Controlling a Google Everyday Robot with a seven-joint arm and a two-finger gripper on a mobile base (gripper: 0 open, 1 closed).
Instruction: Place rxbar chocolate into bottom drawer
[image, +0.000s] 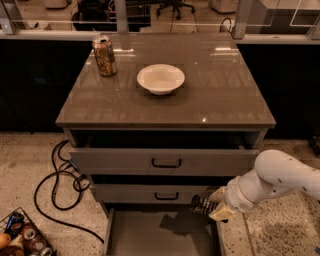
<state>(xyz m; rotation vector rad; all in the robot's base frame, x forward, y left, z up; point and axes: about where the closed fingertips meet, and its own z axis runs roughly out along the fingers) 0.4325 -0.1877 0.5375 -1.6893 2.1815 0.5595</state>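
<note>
The bottom drawer (150, 237) is pulled out, a wide grey tray with a plain floor below the two upper drawers. My gripper (210, 206) comes in from the right on the white arm and is shut on the rxbar chocolate (202, 205), a small black wrapper with white lettering. The bar hangs just above the right rear part of the open drawer, in front of the middle drawer's face. It casts a shadow on the drawer floor.
A white bowl (160, 78) and a brown-gold can (104, 55) stand on the cabinet top (220, 95). The top drawer (165, 161) is slightly open. A black cable (60, 185) loops on the floor at left, beside a basket of items (22, 237).
</note>
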